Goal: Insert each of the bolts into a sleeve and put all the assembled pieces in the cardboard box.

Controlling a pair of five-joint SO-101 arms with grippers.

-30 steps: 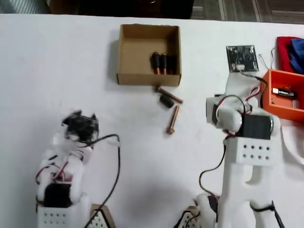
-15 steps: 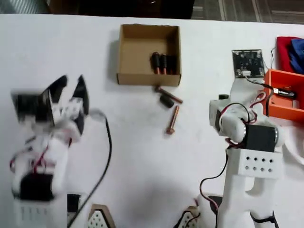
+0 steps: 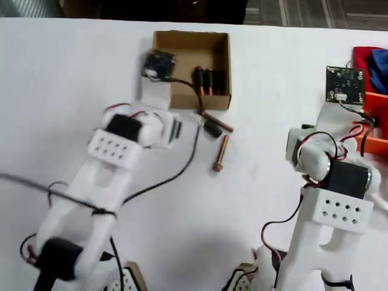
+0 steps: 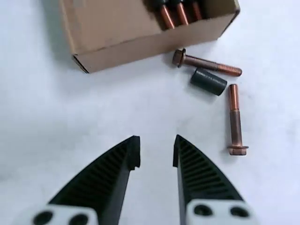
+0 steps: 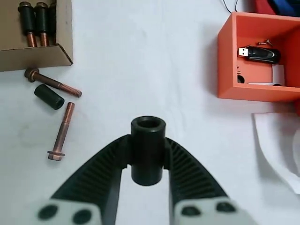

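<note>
- The upper bolt [image 3: 215, 121] lies on the counter [image 3: 73, 60] in the middle of the high view, just below the front wall of the cardboard box [image 3: 182, 100]. The lower bolt [image 3: 220, 152] lies a little further down, apart from it.
- The loose sleeve [image 3: 212, 128] lies between them, hard against the upper bolt; we cannot tell whether they touch.
- Three assembled pieces [image 3: 206, 80] sit in the right part of the cardboard box, in the upper middle of the frame.
- The held sleeve [image 5: 148, 136] stands upright, pinched between the fingers of the right gripper [image 5: 146, 157], well apart from the bolts.
- The left gripper [image 4: 155, 151] hangs over the counter beside the loose parts, with its fingers spread and holding nothing.
- We judge the step in hand to be fetching a bolt for the held sleeve. Two assemblies remain to be made.
- Next, we think, the left fingers must close on a bolt's shank, lift it, and line its threaded end up with the sleeve's bore.
- An orange box [image 5: 253, 91] holding a USB stick [image 5: 258, 53] stands near the right gripper.
- We can read no brand, label or writing on any of these things.
</note>
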